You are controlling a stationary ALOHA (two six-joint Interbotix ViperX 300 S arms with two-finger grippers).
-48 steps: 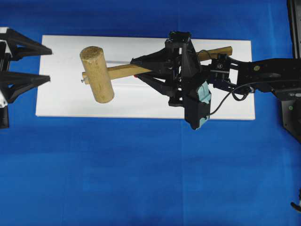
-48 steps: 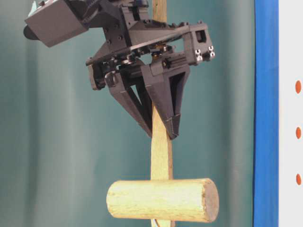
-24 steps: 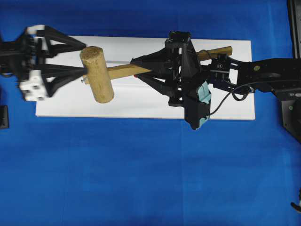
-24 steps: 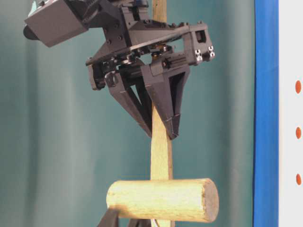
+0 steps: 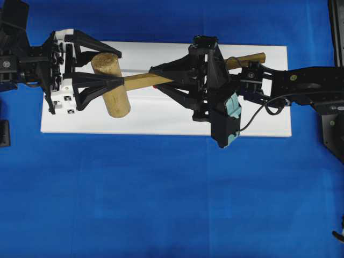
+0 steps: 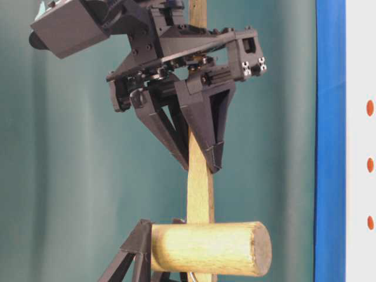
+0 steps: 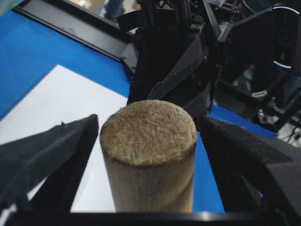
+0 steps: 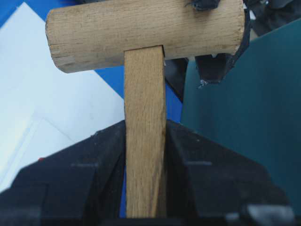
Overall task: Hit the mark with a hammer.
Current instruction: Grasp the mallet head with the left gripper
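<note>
The hammer is held above the white block (image 5: 161, 115) by my right gripper (image 5: 158, 79), which is shut on its slim handle (image 8: 144, 155). The thick head (image 5: 110, 85) points left in the overhead view. My left gripper (image 5: 121, 69) is open, one finger on each side of the head (image 7: 148, 136), with a gap on both sides. From table level the head (image 6: 205, 248) hangs below the right gripper (image 6: 202, 161), and a left finger (image 6: 138, 247) stands beside it. A red speck (image 8: 41, 159) shows on the block by the right fingers; I cannot tell if it is the mark.
Blue cloth (image 5: 161, 204) covers the table around the white block. The right arm (image 5: 306, 86) reaches in from the right edge. A white panel with orange dots (image 6: 370, 107) stands at the right in the table-level view.
My left gripper has come in from the left edge and now straddles the hammer head. The right gripper and the hammer have not moved.
</note>
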